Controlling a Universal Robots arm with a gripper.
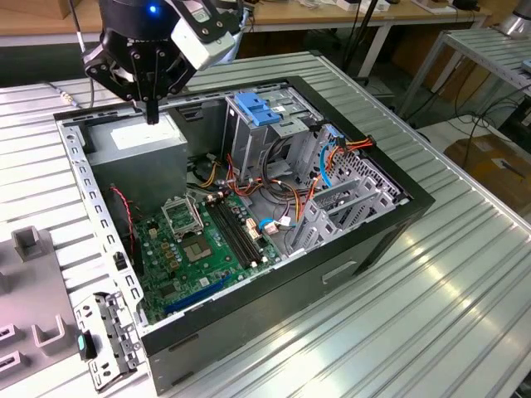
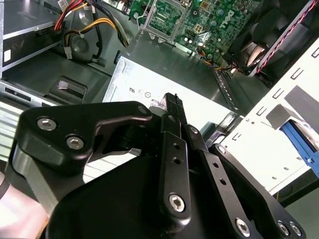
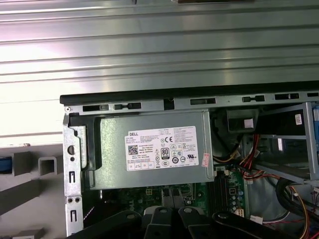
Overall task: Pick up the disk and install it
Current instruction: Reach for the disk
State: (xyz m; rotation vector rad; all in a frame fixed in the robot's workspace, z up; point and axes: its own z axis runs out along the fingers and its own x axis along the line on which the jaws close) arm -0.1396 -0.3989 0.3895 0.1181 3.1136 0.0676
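My gripper (image 1: pixel 152 114) hangs over the back corner of the open computer case (image 1: pixel 357 240), at the exterior view's left. Its black fingers (image 2: pixel 173 107) are pressed together with nothing between them. Right under it lies the grey power supply box (image 3: pixel 154 147) with its white sticker. I cannot make out the disk. A sliver of blue (image 2: pixel 300 141) shows beside a grey fixture outside the case, and I cannot tell what it is. The metal drive cage (image 1: pixel 274 133) with a flat blue latch piece (image 1: pixel 253 109) stands at the back of the case.
The green motherboard (image 1: pixel 207 240) lies on the case floor, with orange, red and blue cables (image 1: pixel 332 157) strung towards the exterior view's right. Grey fixture blocks (image 1: pixel 33 282) sit on the ribbed metal table (image 1: pixel 448 315) beside the case. A bracket (image 1: pixel 108 332) lies at the case's front corner.
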